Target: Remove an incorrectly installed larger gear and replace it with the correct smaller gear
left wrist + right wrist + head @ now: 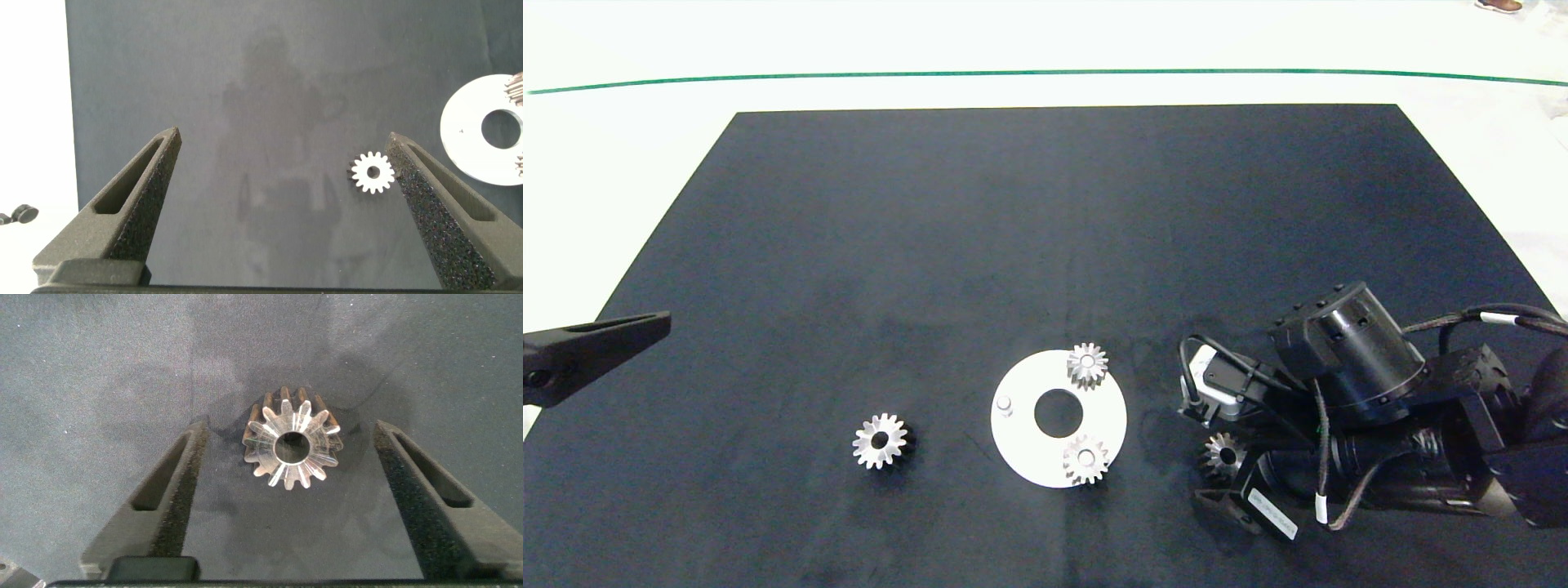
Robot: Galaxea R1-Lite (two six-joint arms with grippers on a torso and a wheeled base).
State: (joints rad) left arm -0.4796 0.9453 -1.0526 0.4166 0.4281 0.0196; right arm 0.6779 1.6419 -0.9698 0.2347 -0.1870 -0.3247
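Right of white disc plate [1021, 441]: right gripper [286, 502] spread wide, foam pads straddling smaller gear [292, 447], no contact. Larger gear [880, 441] left of plate, flat on dark mat [1013, 245]. Left gripper [282, 200] wide, idle, far left of plate.

I see a black mat [1013, 245] covering most of a white table [621, 163]. On the mat lies a white disc [1021, 441] with a round centre hole and one bare peg [1005, 404] near its edge. Two gears sit on the disc, one [1087, 364] at its far rim, one [1085, 459] at its near rim. A green line [1045, 73] crosses the white surface beyond the mat, and a shoe [1499, 6] shows at the far corner.
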